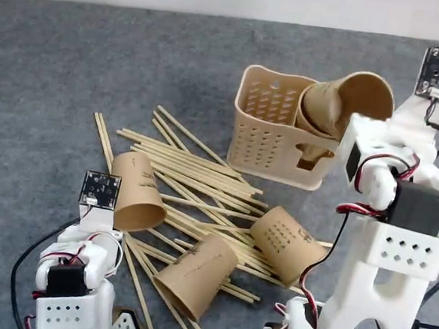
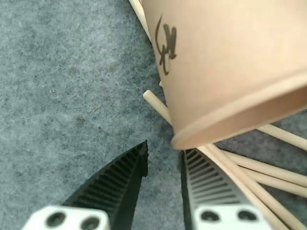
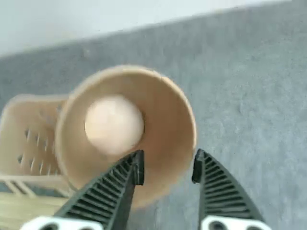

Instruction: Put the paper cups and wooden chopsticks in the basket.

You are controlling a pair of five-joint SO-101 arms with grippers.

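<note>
A beige slotted basket (image 1: 271, 130) stands right of centre, and in it a paper cup (image 1: 317, 111) leans. A second cup (image 1: 364, 95) lies tilted over the basket's right end, mouth towards my right arm (image 1: 396, 222). My right gripper (image 3: 168, 165) is open astride this cup's (image 3: 120, 129) rim, one finger inside and one outside. Three more cups lie on the wooden chopsticks (image 1: 196, 174): a left cup (image 1: 137, 193), a front cup (image 1: 197, 274) and a right cup (image 1: 288, 244). My left gripper (image 2: 164, 152) is narrowly open just short of the left cup's (image 2: 230, 62) rim, holding nothing.
Grey carpet (image 1: 68, 71) covers the table. The chopsticks fan out from beside the basket towards the front, some running under the cups and close to my left arm (image 1: 76, 275). Bare carpet lies to the left and behind the basket.
</note>
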